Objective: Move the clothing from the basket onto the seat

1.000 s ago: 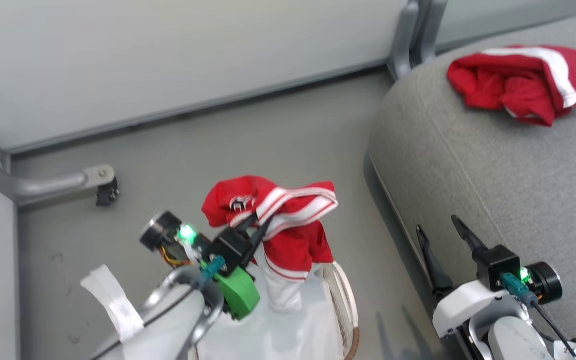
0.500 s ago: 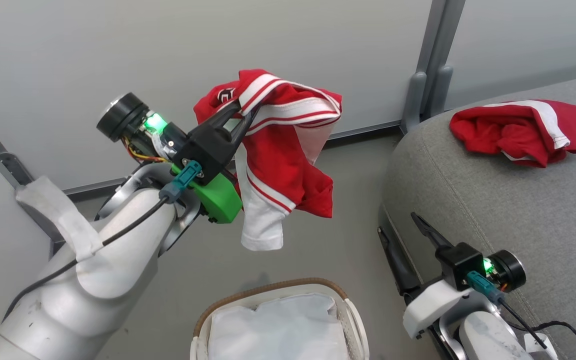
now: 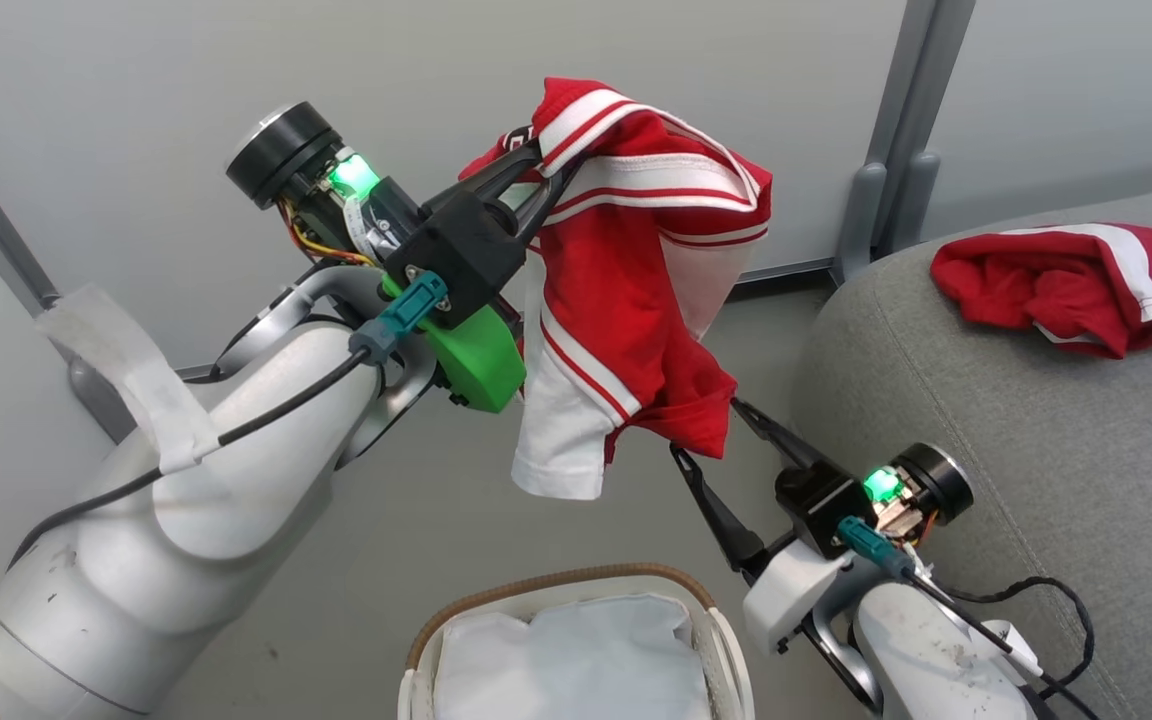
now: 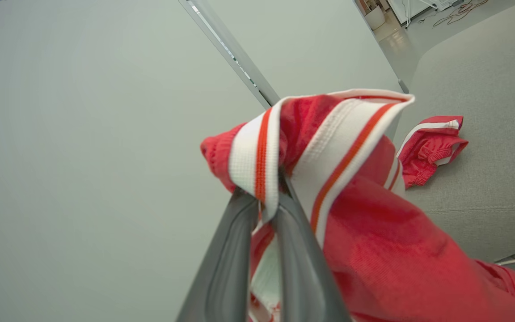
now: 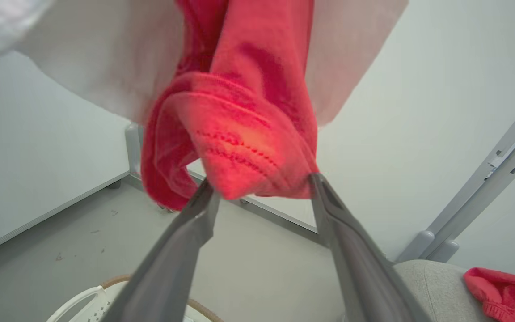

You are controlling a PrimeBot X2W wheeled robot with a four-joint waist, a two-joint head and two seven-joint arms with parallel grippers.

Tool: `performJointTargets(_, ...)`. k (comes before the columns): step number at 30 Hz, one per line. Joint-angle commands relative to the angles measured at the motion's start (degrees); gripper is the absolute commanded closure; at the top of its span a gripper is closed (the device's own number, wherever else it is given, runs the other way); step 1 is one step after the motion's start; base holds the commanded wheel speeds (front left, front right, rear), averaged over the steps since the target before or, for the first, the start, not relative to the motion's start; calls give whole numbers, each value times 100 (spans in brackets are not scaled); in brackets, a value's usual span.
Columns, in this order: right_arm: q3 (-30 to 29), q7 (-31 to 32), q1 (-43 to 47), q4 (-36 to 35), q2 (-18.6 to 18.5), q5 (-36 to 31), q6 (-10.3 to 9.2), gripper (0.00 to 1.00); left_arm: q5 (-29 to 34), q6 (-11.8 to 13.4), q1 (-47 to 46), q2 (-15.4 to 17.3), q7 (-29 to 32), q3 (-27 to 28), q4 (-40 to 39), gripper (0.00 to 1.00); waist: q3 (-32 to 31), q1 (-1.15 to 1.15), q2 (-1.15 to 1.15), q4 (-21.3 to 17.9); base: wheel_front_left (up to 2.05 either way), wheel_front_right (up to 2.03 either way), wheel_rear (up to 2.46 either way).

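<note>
Woven-rimmed basket (image 3: pixel 556 585) is sitting nearest, white liner (image 3: pixel 576 660) showing | our right gripper (image 3: pixel 706 430) is standing spread around the hanging garment (image 3: pixel 626 290) at its red hem | our left gripper (image 4: pixel 270 197) is pinching that garment aloft by its striped band | we are judging: close squarely on the hem, then carry both ends toward the grey seat (image 3: pixel 936 400), where a second red garment (image 3: pixel 1066 285) is lying

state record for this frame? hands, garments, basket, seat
left hand: shut on held garment at its striped band, lifted clear of the basket
right hand: open, fingers either side of the held garment's lower hem
second garment: crumpled on seat
basket: on the floor beside the seat, white liner inside, no red showing in the visible part
pending: held garment not yet on seat
</note>
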Motion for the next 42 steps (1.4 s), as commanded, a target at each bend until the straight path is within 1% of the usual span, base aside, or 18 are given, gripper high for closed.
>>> performJointTargets(1,-63,-11,-79,-52,-25,-44,-7,0,-44,-12,-110,-9,11,-40,-53,100,-16,0,0,38,0,0,0)
performJointTargets(7,-222,-11,-242,-159,-22,-194,-6,0,-159,-12,-108,-70,-17,-193,-195,100,-54,0,0,131,0,0,0)
performJointTargets(13,-20,-11,-574,51,-22,-323,-6,0,-234,-13,-142,-137,-50,-284,-287,100,-65,0,0,214,0,0,0)
performJointTargets(19,229,-11,-949,362,-22,-196,-6,0,-348,-13,-9,-181,-89,-343,-231,100,-64,0,0,282,0,0,0)
performJointTargets(20,269,-11,-982,390,-22,-165,-6,69,-366,-9,30,-180,-101,-343,-211,100,-64,0,0,289,0,0,0)
performJointTargets(22,330,-11,-1035,427,-22,-126,-6,100,-419,22,117,-167,-122,-329,-162,100,-62,0,0,298,0,0,0)
performJointTargets(27,379,-11,-942,339,-23,-27,-7,100,-628,157,385,-101,-304,-206,4,100,-50,0,0,276,0,0,0)
performJointTargets(31,296,-12,-822,231,-23,20,-7,100,-769,276,706,-53,-450,-151,175,100,-35,0,0,230,0,0,0)
performJointTargets(34,189,-12,-749,138,-23,34,-7,100,-890,386,974,-83,-573,-108,301,100,-17,0,0,195,0,0,0)
performJointTargets(36,99,-11,-704,76,-22,29,-6,100,-967,464,1187,-122,-659,-72,393,74,0,0,0,174,0,0,0)
performJointTargets(38,11,-12,-654,18,-22,18,-7,100,-1044,512,1398,-183,-726,-32,509,55,19,0,0,149,0,0,0)
performJointTargets(40,-92,-12,-636,-33,-22,16,-6,100,-1112,555,1585,-246,-778,8,617,0,42,0,0,126,0,0,0)
performJointTargets(42,-182,-12,-616,-81,-23,12,-7,100,-1066,617,1752,-288,-823,-5,726,0,67,0,0,95,0,0,0)
